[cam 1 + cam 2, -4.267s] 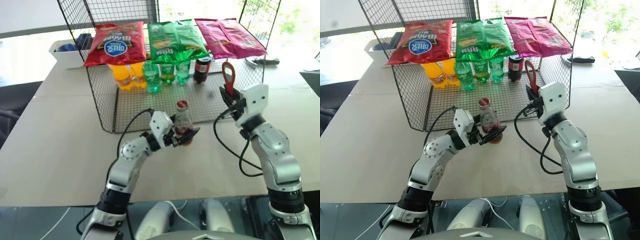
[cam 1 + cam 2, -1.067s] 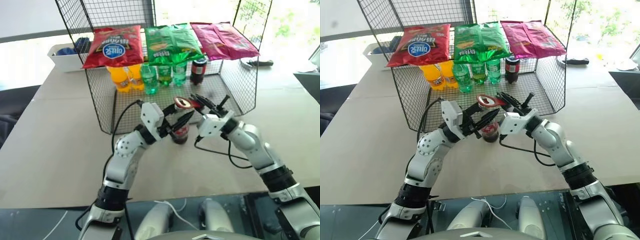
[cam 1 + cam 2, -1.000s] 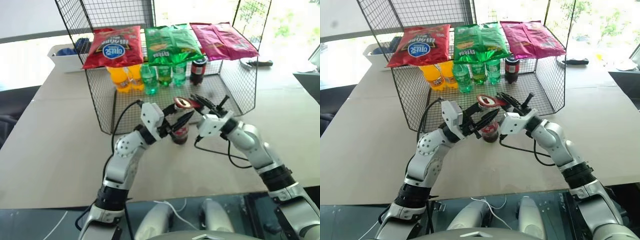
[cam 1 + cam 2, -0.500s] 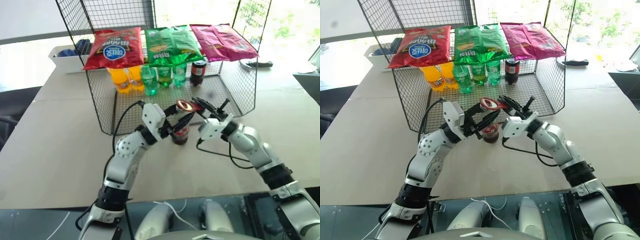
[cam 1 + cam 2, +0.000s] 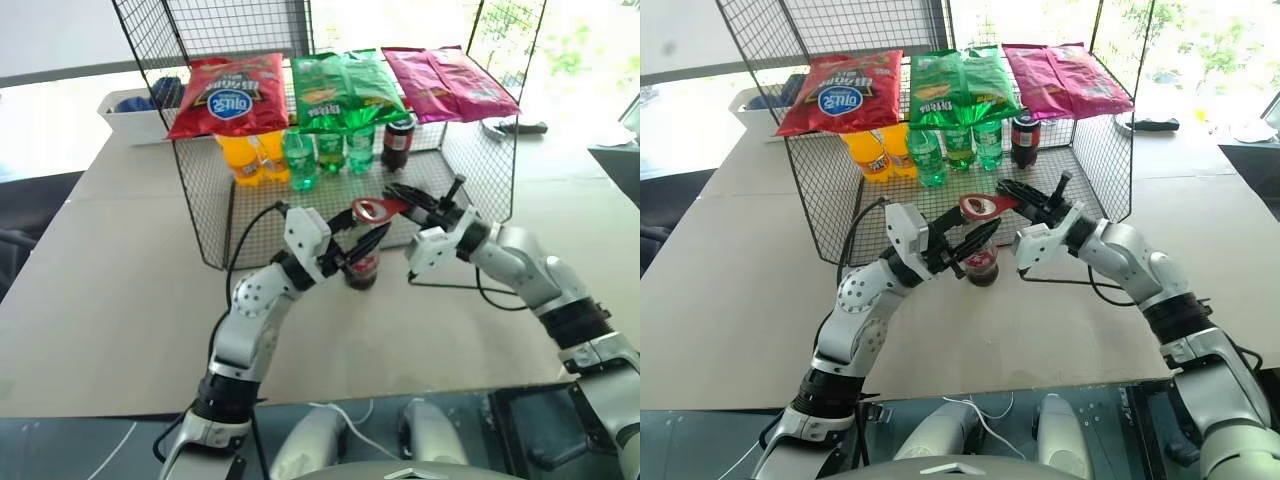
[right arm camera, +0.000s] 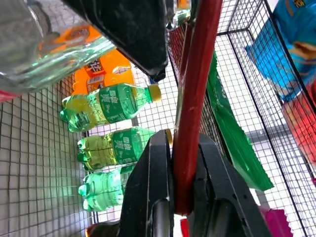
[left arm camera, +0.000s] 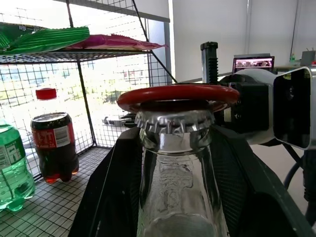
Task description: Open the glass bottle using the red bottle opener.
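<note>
Left wrist view: red bottle opener (image 7: pixel 178 95), in the right gripper (image 5: pixel 1012 197)'s clenched fingers, atop the left gripper (image 5: pixel 362 250)-held glass bottle (image 7: pixel 177 163).

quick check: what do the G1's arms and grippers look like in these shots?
Both arms are silver-grey metal segments with black joint rings. Each wrist carries a boxy white housing. A loose black cable loops from each forearm to its wrist. The left gripper and right gripper each have two long, tapered black fingers; the right's fingers look smooth and matte. No markings visible.

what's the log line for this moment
left gripper: holds glass bottle | right gripper: shut on red opener | ring over cap
</note>
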